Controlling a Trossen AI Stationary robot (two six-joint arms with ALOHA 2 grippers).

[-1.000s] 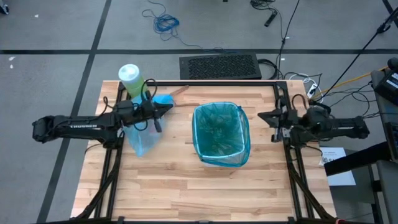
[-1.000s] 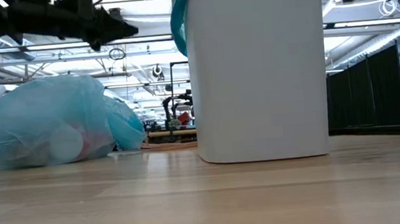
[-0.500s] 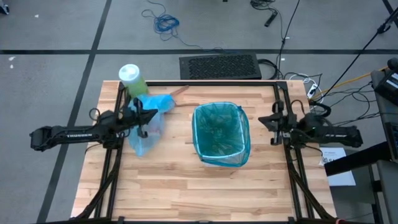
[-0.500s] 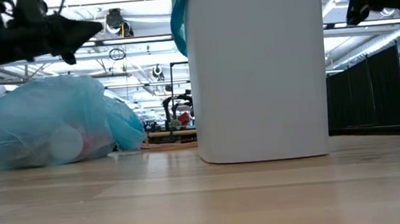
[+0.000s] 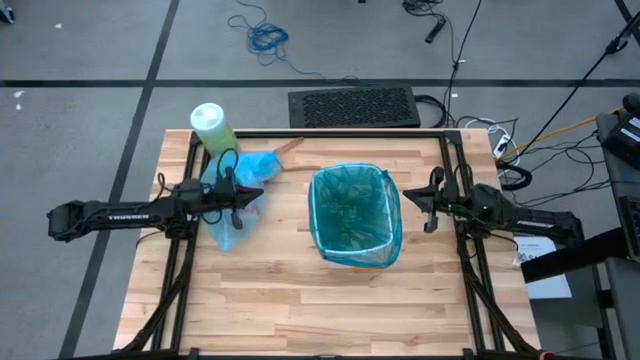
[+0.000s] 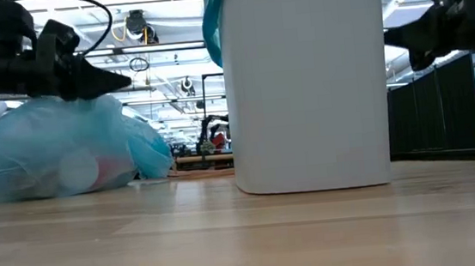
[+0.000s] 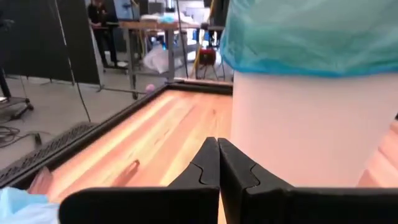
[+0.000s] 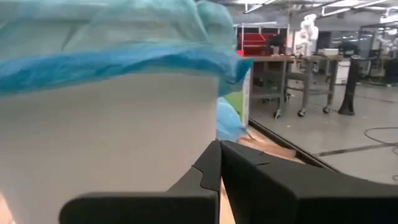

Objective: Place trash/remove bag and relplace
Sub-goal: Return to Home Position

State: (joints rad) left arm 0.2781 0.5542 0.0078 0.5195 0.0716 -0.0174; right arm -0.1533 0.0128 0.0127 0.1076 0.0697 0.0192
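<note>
The light sky-blue bag [image 5: 232, 215] lies full and bunched on its side on the table's left half, and pale shapes and a red tinge show through it [image 6: 94, 170]. My left gripper [image 5: 260, 190] is shut and hovers level just above the bag's top [image 6: 125, 78], pointing at the wastebasket. The white wastebasket [image 6: 302, 84] stands mid-table, lined with a darker teal-green bag [image 5: 355, 215] folded over its rim. My right gripper [image 5: 408, 200] is shut and hangs level to the basket's right [image 6: 389, 38]. No loose trash wads show.
A large green bottle with a white cap [image 5: 210, 125] stands at the far left corner, behind the blue bag. A small brown strip [image 5: 288, 146] lies near the far edge. Bare wood spreads across the near half of the table [image 5: 320, 310].
Both arms have come down from high above the table to a lower, level pose. The left gripper drew back toward the left edge and sank to just above the blue bag. The right gripper sank beside the wastebasket. The bag and the basket have stayed put.
</note>
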